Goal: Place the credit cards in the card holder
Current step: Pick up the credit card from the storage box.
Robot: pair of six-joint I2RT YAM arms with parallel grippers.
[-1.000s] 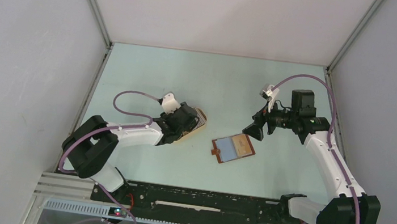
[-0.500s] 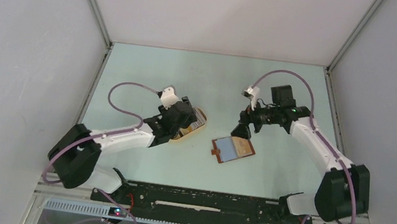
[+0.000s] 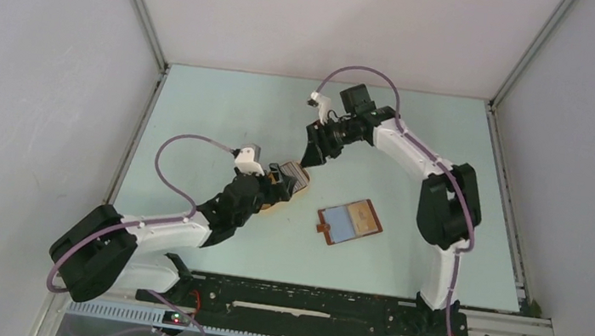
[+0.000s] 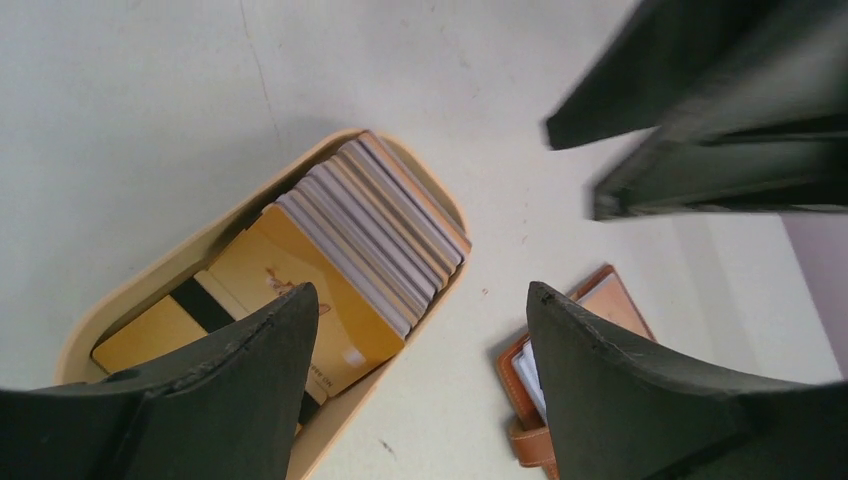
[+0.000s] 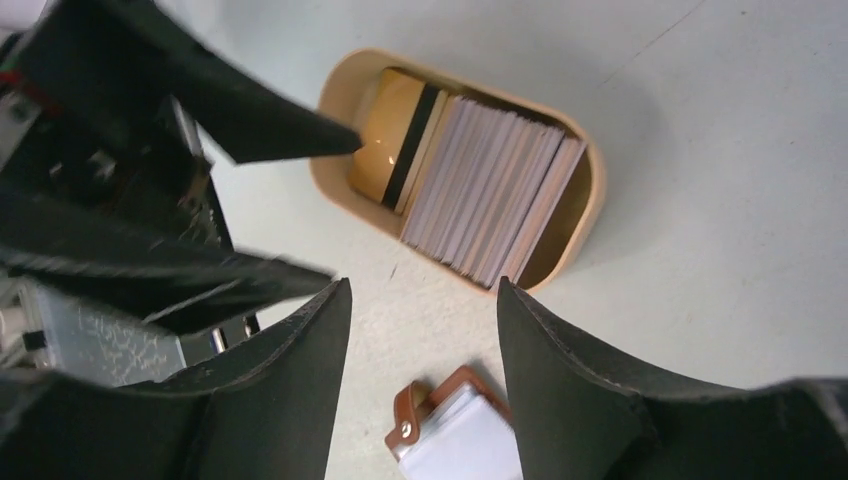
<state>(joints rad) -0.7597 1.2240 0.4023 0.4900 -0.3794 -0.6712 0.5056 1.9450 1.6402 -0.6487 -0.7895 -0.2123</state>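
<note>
The credit cards (image 4: 380, 220) stand edge-on as a striped row in a tan oval tray (image 4: 170, 262), with an orange card (image 4: 300, 290) leaning at the near end. They also show in the right wrist view (image 5: 490, 190) and the top view (image 3: 299, 184). The reddish-brown card holder (image 3: 349, 221) lies open on the table right of the tray, its strap tab (image 5: 405, 430) pointing left. My left gripper (image 3: 280, 174) is open and empty above the tray's near end (image 4: 420, 290). My right gripper (image 3: 310, 154) is open and empty just behind the tray (image 5: 422, 285).
The tan tray (image 3: 274, 208) sits left of centre on the pale green table (image 3: 223, 116). The two grippers are close together above it. White walls enclose the table at the back and both sides.
My right arm has swung left, from beside the card holder to behind the tray. My left arm has risen a little, its gripper still over the tray. Both stay open.
</note>
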